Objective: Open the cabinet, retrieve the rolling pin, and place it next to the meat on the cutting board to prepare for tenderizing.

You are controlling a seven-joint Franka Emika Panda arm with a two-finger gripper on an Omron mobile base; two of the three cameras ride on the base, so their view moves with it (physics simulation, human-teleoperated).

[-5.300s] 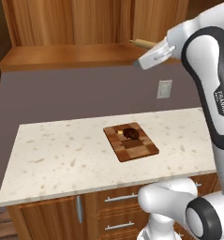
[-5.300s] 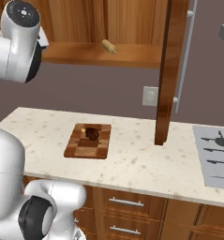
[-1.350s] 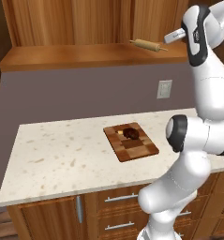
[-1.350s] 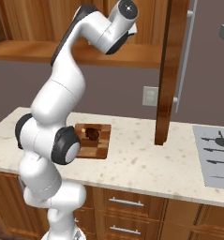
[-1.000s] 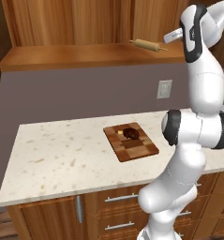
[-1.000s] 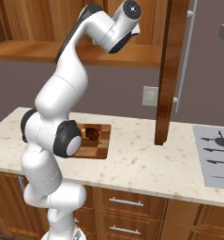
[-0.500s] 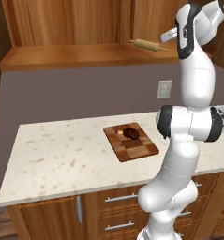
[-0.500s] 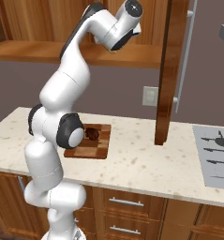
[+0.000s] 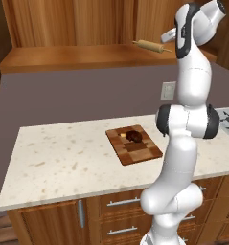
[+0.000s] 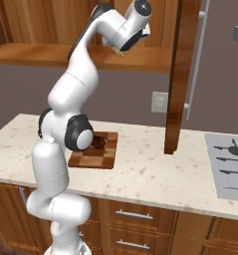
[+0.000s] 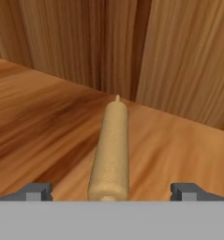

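Note:
The cabinet stands open, its bare shelf [image 9: 77, 56] showing and one door [image 10: 178, 74] swung out toward me. On the shelf lies the tan rolling pin [image 9: 152, 46], seen lengthwise in the hand view [image 11: 111, 150] and peeking out beside the hand [image 10: 116, 51]. My gripper [image 9: 166, 37] is open at the pin's near end. Its two fingertips [image 11: 36, 191] stand wide on either side of the pin without touching it. Below on the counter, the checkered cutting board [image 9: 140, 152] carries the dark meat [image 9: 133, 136].
A tiny pale yellow piece [image 9: 123, 135] lies on the board beside the meat. The open door's bar handle [image 10: 197, 60] hangs over the counter. A stove top [image 10: 230, 164] is at the right, a wall outlet [image 9: 168, 90] behind the arm, and drawers [image 10: 135, 215] below.
The arm has stretched upward and reached further into the cabinet, bringing the open gripper up to the rolling pin's near end. The pin, board and meat have not moved.

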